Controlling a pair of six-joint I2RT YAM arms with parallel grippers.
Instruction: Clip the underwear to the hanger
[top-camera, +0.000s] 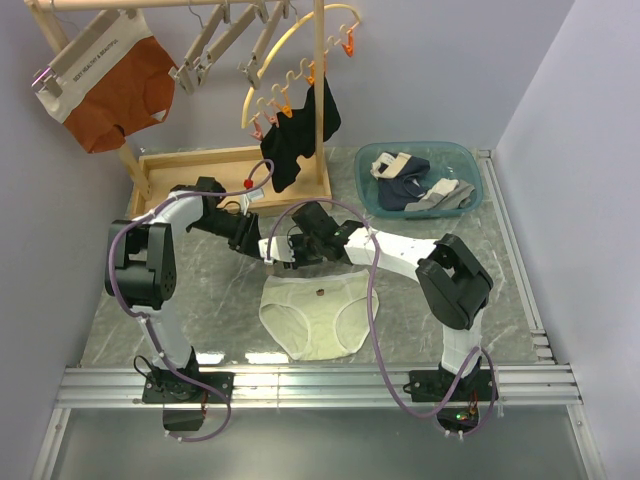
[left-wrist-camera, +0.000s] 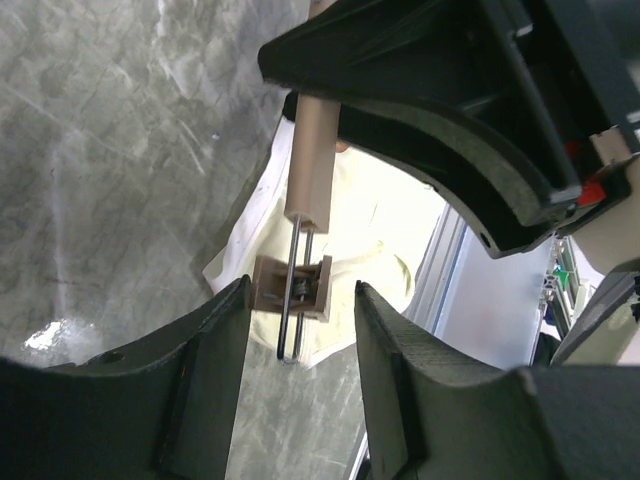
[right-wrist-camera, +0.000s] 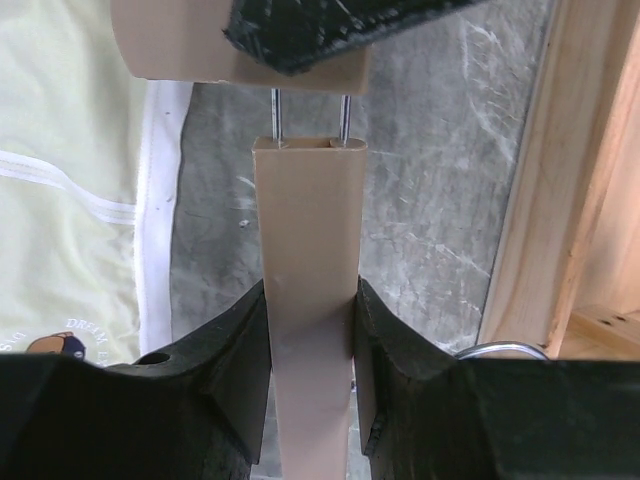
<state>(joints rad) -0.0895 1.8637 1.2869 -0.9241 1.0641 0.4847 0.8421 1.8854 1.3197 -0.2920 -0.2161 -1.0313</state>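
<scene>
The cream-yellow underwear lies flat on the grey table, in front of both grippers. It also shows in the right wrist view and the left wrist view. The light-wood hanger is held low over the waistband. My right gripper is shut on the hanger's bar. It also shows in the top view. My left gripper is open. The hanger's end clip sits just beyond its fingertips, under the bar. It also shows in the top view.
A wooden tray lies behind the left arm; its wall is close to the right gripper. A blue basin of clothes stands at back right. Rust-orange briefs, spare hangers, a yellow hoop and a black garment hang behind.
</scene>
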